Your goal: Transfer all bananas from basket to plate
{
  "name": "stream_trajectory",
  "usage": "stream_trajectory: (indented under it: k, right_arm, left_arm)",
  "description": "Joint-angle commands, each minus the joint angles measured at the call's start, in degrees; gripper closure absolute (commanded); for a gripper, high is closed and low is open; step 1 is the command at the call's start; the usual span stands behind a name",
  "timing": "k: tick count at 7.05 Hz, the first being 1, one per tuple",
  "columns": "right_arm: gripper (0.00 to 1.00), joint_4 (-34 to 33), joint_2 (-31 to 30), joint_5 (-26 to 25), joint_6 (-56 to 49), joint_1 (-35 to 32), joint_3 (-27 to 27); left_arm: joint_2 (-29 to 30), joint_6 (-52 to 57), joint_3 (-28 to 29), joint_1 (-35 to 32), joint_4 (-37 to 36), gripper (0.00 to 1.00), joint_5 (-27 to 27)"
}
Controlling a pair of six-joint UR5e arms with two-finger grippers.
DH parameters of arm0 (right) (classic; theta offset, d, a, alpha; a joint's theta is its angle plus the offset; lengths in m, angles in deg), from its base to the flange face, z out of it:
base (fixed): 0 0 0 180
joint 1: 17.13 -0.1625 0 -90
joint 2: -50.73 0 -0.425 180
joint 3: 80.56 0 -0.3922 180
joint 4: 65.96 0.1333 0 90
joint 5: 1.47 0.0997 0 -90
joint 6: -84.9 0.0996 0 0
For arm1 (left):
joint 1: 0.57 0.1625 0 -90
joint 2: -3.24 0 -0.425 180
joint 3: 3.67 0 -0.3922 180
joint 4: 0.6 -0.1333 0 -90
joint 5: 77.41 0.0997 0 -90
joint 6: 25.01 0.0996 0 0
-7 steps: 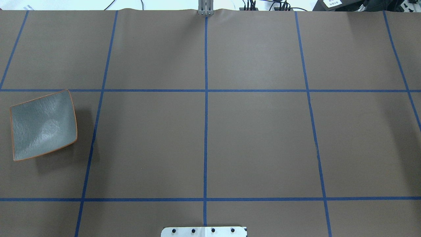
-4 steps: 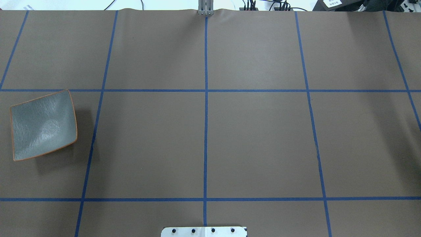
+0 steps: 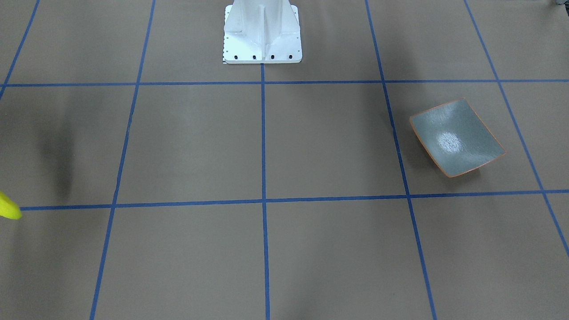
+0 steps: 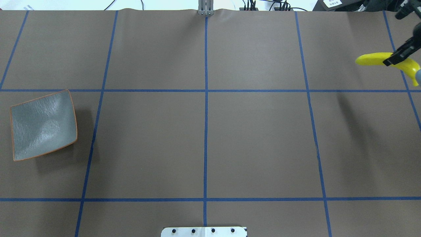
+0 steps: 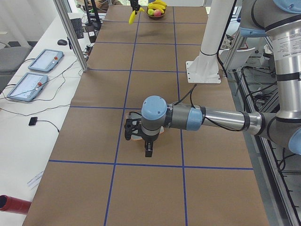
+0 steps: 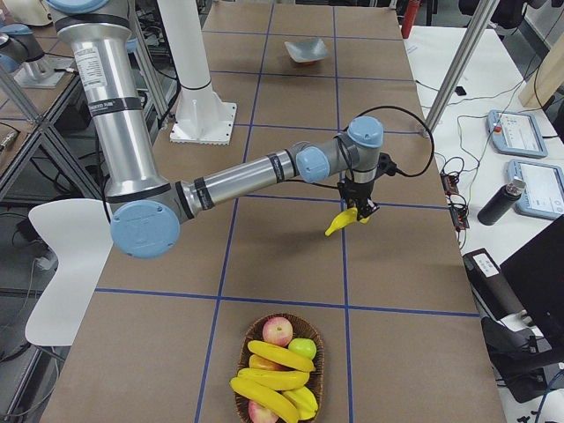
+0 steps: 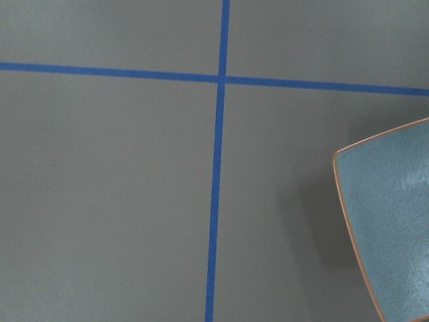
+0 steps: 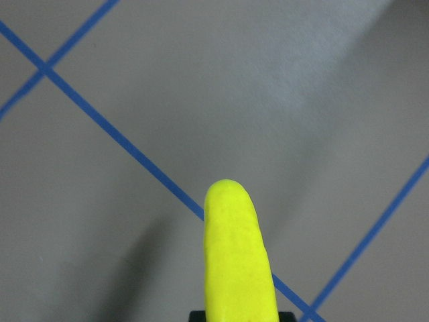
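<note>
My right gripper (image 4: 390,60) is shut on a yellow banana (image 4: 371,60) and holds it above the table at the far right. The same banana shows in the right side view (image 6: 345,220), in the right wrist view (image 8: 238,255), and as a tip at the front view's left edge (image 3: 6,210). More bananas (image 6: 275,379) lie in the wicker basket (image 6: 243,352) at the table's right end. The grey-green plate (image 4: 42,125) with an orange rim sits empty at the left, also in the left wrist view (image 7: 395,228). My left gripper (image 5: 141,136) hovers over the plate; I cannot tell if it is open.
The basket also holds a red apple (image 6: 278,331) and a green one (image 6: 302,348). The white robot pedestal (image 3: 262,31) stands at the table's near middle edge. A metal post (image 4: 205,8) stands at the far edge. Blue tape lines grid the brown table.
My right gripper has come into the overhead view from the right edge, carrying the banana leftward. The plate has not moved.
</note>
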Motion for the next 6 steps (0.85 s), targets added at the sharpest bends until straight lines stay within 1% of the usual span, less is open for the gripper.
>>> stream_trajectory:
  k: [1, 2, 3, 4, 5, 6]
  right_arm:
    - [1.0, 8.2, 5.8, -1.7, 20.9, 10.4, 0.1]
    - [1.0, 14.0, 7.4, -4.6, 32.0, 15.6, -0.1]
    - [1.0, 18.8, 9.2, -7.3, 40.9, 19.9, -0.1]
    - [1.0, 22.1, 11.9, -12.2, 50.3, 24.4, -0.1]
    - [1.0, 23.2, 14.9, -18.8, 57.1, 29.0, -0.2]
    - [1.0, 23.2, 18.2, -25.9, 61.2, 33.6, -0.1]
  left_arm:
    - [2.7, -0.1, 0.6, 0.0, 9.2, 0.0, 0.5]
    - [6.5, -0.3, 3.0, 0.0, 13.6, 0.0, 0.1]
    - [7.2, -0.1, 3.1, 0.0, 15.6, 0.0, -3.2]
    - [7.4, -0.3, 3.6, 0.0, 20.9, 0.0, -6.5]
    - [7.5, -0.2, 3.9, 1.4, 25.6, 0.0, -7.1]
    - [7.4, -5.7, 3.9, 5.6, 33.0, 0.0, -7.1]
